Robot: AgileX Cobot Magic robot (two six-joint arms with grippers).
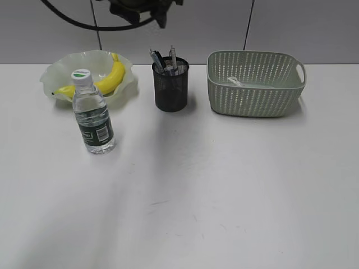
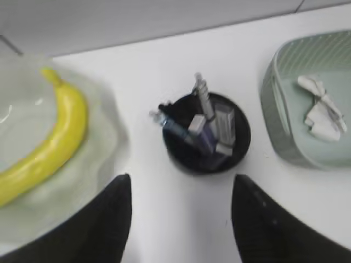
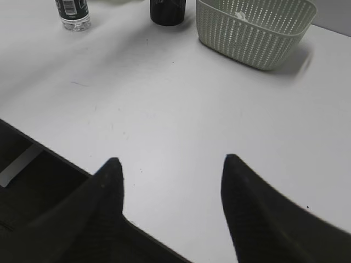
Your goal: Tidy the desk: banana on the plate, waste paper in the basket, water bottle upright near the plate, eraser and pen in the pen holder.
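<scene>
The banana [image 1: 112, 77] lies in the pale green plate [image 1: 61, 70]. Just in front of the plate stands the water bottle [image 1: 93, 115], upright. Several pens [image 2: 205, 118] stick out of the black mesh pen holder [image 2: 244, 137]; I cannot make out the eraser. The waste paper [image 2: 322, 108] rests inside the sage-green basket [image 2: 282, 123]. My left gripper [image 2: 181, 186] hangs high above the desk, just short of the pen holder, open and empty. Over the desk's front edge, my right gripper [image 3: 171, 161] is open with nothing between its fingers.
The white desk [image 1: 213, 190] stretches bare in front of the row of objects. A grey wall runs behind them. In the right wrist view the desk's near edge [image 3: 60, 156] drops off to a dark area at lower left.
</scene>
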